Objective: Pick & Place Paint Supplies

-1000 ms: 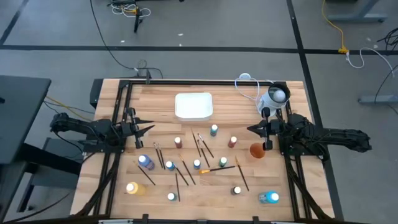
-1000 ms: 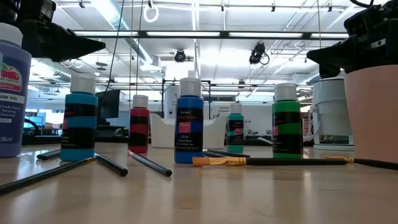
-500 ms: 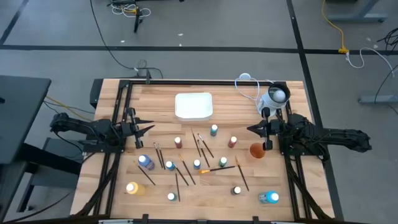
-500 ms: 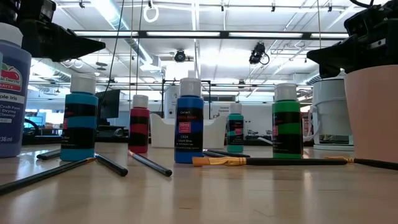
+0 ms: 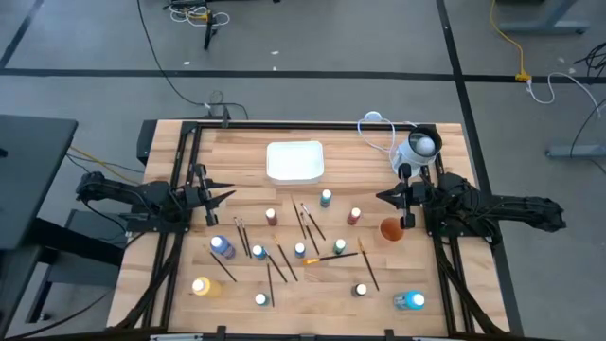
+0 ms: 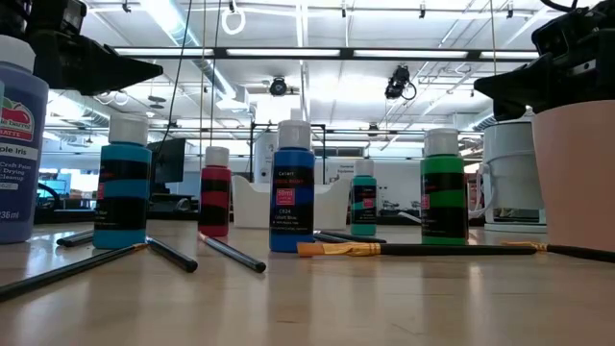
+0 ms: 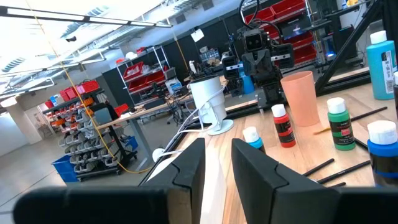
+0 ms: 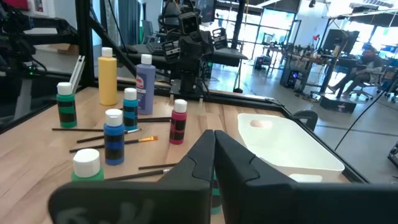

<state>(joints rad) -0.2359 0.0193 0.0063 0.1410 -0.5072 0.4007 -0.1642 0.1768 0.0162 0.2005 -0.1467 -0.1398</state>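
Orange-tipped brush (image 5: 323,256) lies flat on the wooden table (image 5: 436,294), long axis running across between my two arms, orange end toward my left side. Thin dark-handled brushes (image 5: 311,222) lie scattered at mixed angles around it. White-capped paint bottles (image 5: 299,250) stand upright among them; a large blue bottle (image 6: 17,144) reads "Craft-Fast Drying". My left gripper (image 5: 227,195) hovers empty, fingers narrowly parted. My right gripper (image 5: 381,197) hovers empty, fingers pressed together, beside the salmon plastic cup (image 5: 392,229).
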